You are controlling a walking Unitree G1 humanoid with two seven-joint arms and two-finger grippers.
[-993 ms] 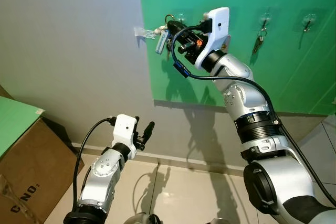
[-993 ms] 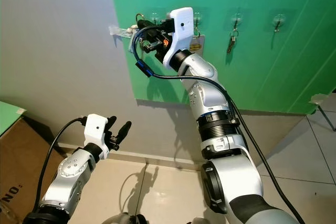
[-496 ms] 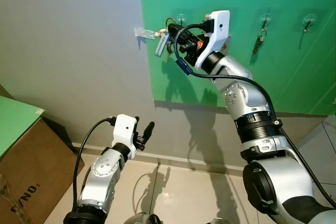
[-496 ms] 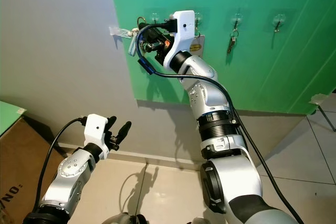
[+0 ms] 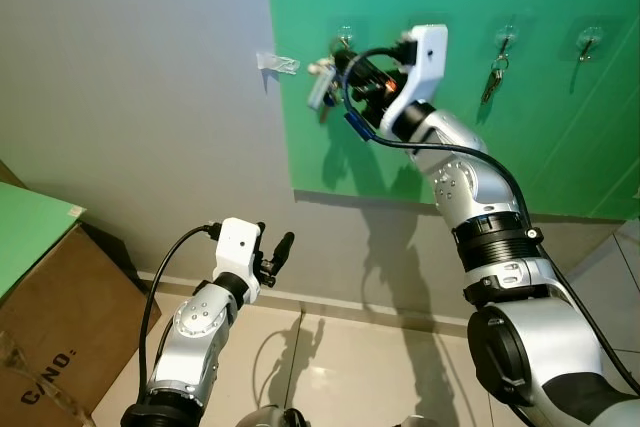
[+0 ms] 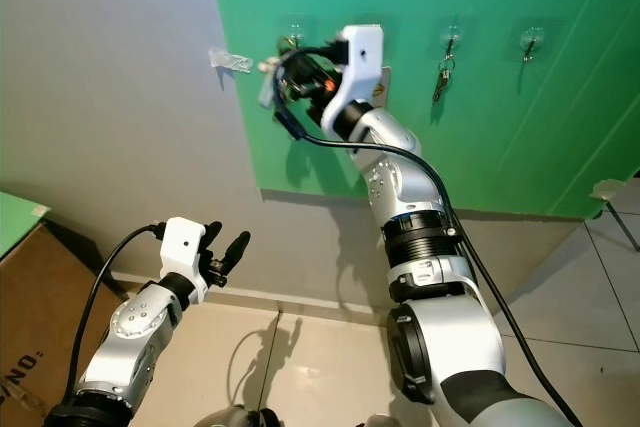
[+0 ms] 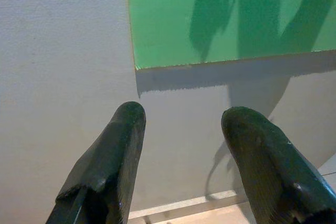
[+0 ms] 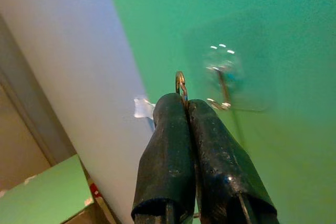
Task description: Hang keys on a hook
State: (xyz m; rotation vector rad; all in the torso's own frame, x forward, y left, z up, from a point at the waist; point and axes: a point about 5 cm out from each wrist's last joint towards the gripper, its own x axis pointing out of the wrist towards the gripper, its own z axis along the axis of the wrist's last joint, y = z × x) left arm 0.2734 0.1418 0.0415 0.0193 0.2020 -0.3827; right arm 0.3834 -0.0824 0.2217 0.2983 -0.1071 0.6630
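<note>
Green board [image 5: 420, 147] covers the upper right of the head views, with grey wall [image 5: 130, 97] to its left.

Going left to right: at lower left the left gripper [image 5: 274, 251] hangs idle near the floor, its fingers [image 7: 113, 150] spread apart and empty, unmoved over the last second. A piece of clear tape [image 5: 277, 62] sticks to the grey wall at upper left. Just right of it, across the edge of the board, the right gripper [image 5: 335, 65] is raised against the green. A second ago it sat slightly higher and nearer that tape; since then it has dropped a little and shifted right, so the keys [image 5: 320, 92] now dangle just below the first board hook [image 5: 345, 37].

In the right wrist view the black fingers [image 8: 176, 145] are pressed together on the key ring [image 8: 180, 83], which pokes up between the tips, close beside the hook [image 8: 223, 85] but apparently not over it yet. That reads as the arm lining up with the board hook; the ring probably has to go a little further right and then drop onto the prong.

Counted: four hooks in all, all on the board. Two bunches of keys: one in the gripper, and one already hung [image 5: 492, 77] on the third board hook. The fourth hook [image 5: 588, 42] at far right looks bare. One cardboard box [image 5: 50, 347] sits at lower left.
</note>
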